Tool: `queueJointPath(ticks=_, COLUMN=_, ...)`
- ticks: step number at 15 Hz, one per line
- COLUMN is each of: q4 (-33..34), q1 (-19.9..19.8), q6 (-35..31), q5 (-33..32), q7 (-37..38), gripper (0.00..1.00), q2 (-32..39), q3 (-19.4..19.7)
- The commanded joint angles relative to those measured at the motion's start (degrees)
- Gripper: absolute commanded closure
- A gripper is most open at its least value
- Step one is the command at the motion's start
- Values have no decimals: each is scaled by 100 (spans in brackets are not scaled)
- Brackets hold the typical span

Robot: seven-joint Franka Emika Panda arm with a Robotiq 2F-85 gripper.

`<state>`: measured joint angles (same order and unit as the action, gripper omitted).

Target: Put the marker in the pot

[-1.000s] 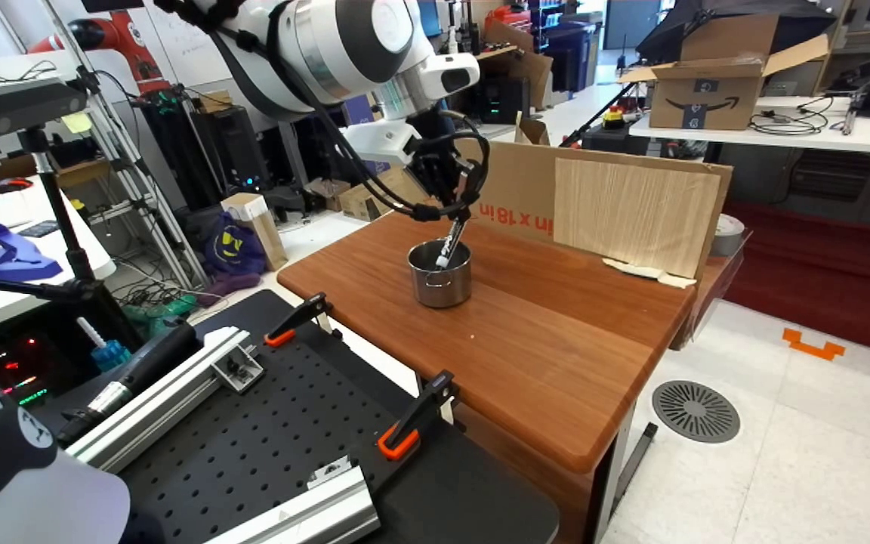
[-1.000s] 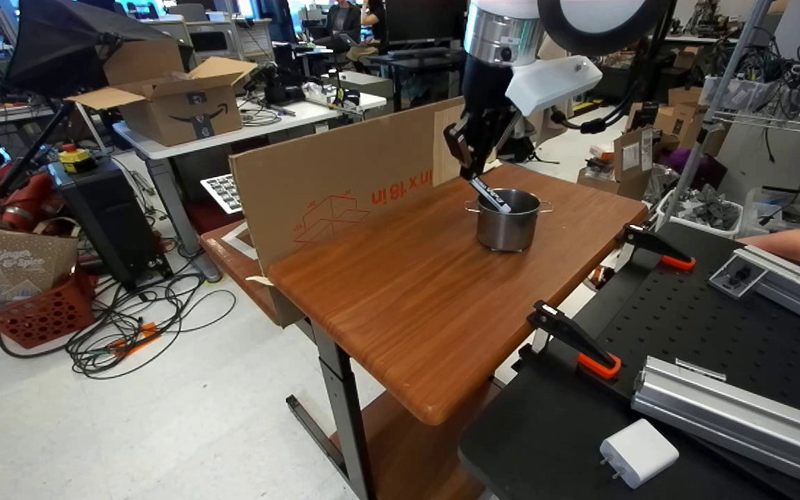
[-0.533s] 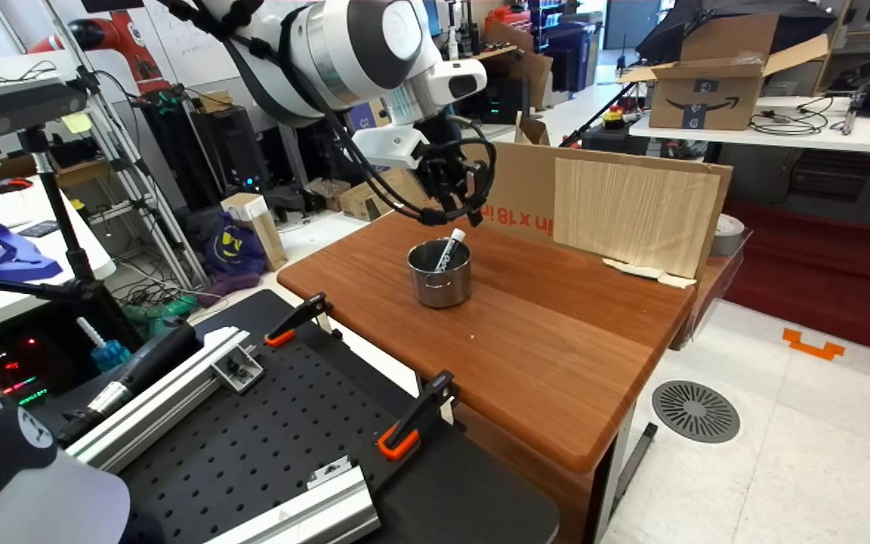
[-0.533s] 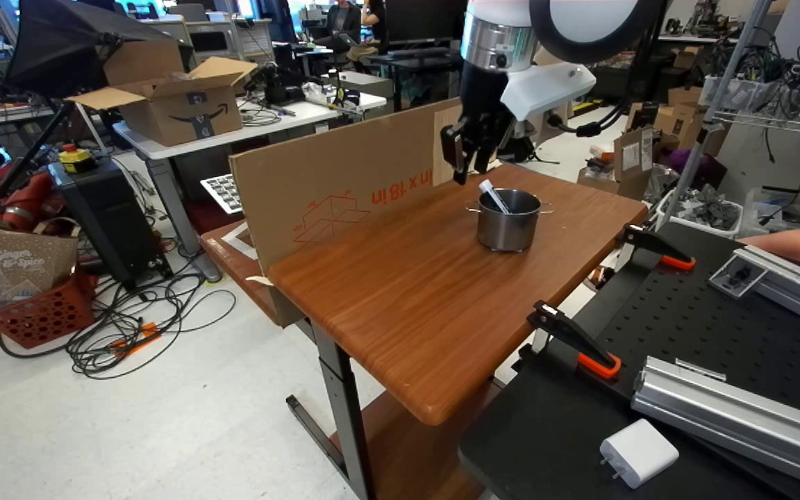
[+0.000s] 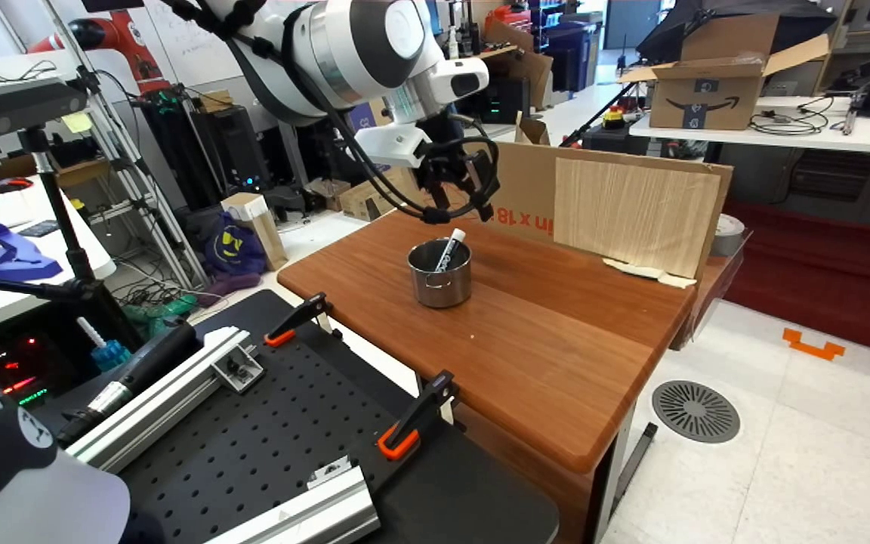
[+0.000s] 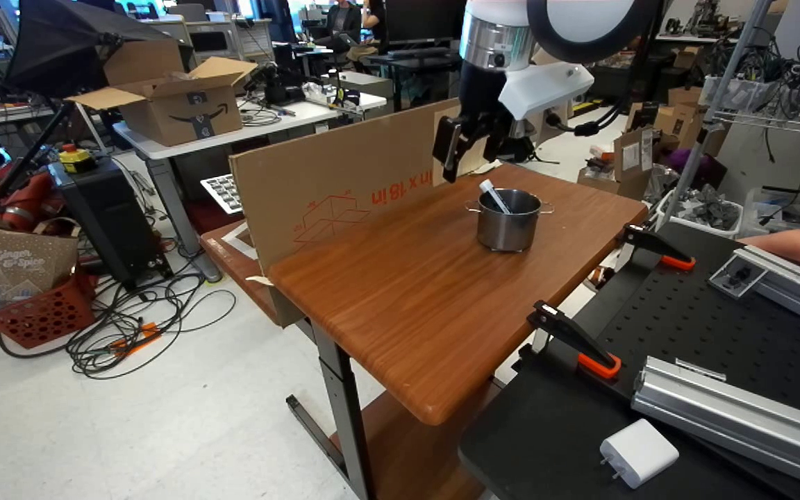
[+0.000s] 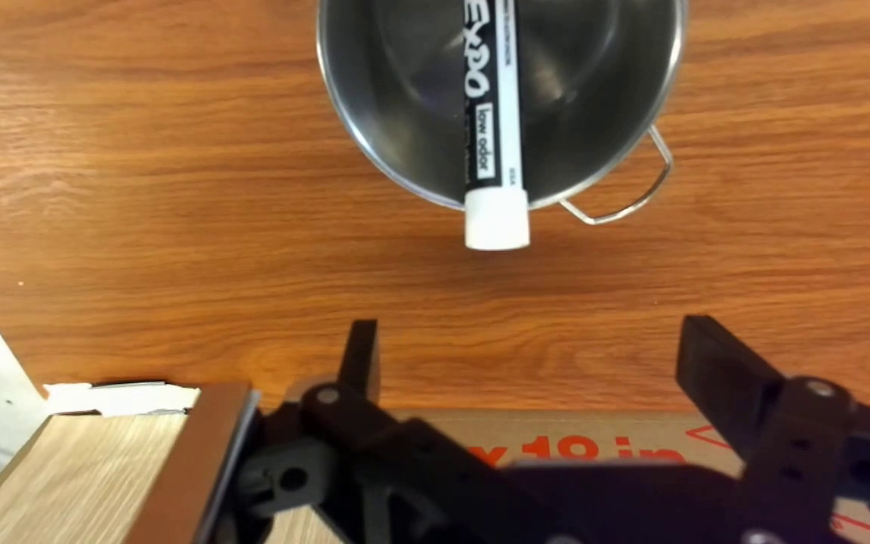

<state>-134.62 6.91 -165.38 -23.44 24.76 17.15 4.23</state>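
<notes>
My gripper (image 7: pixel 532 325) is hovering, jaws spread; the marker (image 7: pixel 494 125) is poking from the pot (image 6: pixel 507 232), so if swinging low, I am risking knocking it out.

The marker (image 7: pixel 497 151) leans in the pot (image 5: pixel 442 293), one end reaching past the rim. The pot stands on the worktop (image 5: pixel 541 355), before the cardboard panel (image 6: pixel 344 167) at the far edge. In an exterior view the hand (image 6: pixel 471 169) hangs above and to the left of the pot, apart from it. The mounting board (image 5: pixel 480 483) lies before the worktop, with two clamps (image 5: pixel 421 412) at its edge there, and bears an adapter (image 6: pixel 639 451).
</notes>
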Motion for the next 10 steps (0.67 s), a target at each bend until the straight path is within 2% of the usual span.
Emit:
queueJointPath(ticks=1, q4=35, q1=70, q6=-46, q5=-116, q7=103, gripper=0, q2=5, q3=85)
queueJointPath(ticks=4, q4=-35, q1=186, q6=128, q5=-360, q7=171, gripper=0, q2=-142, q3=227)
queueJointPath(ticks=5, q4=4, q1=10, q6=11, q5=-60, q7=0, gripper=0, q2=-25, q3=24)
queueJointPath(ticks=10, q4=-3, q1=82, q6=15, q5=-206, q7=32, gripper=0, q2=-43, q3=125)
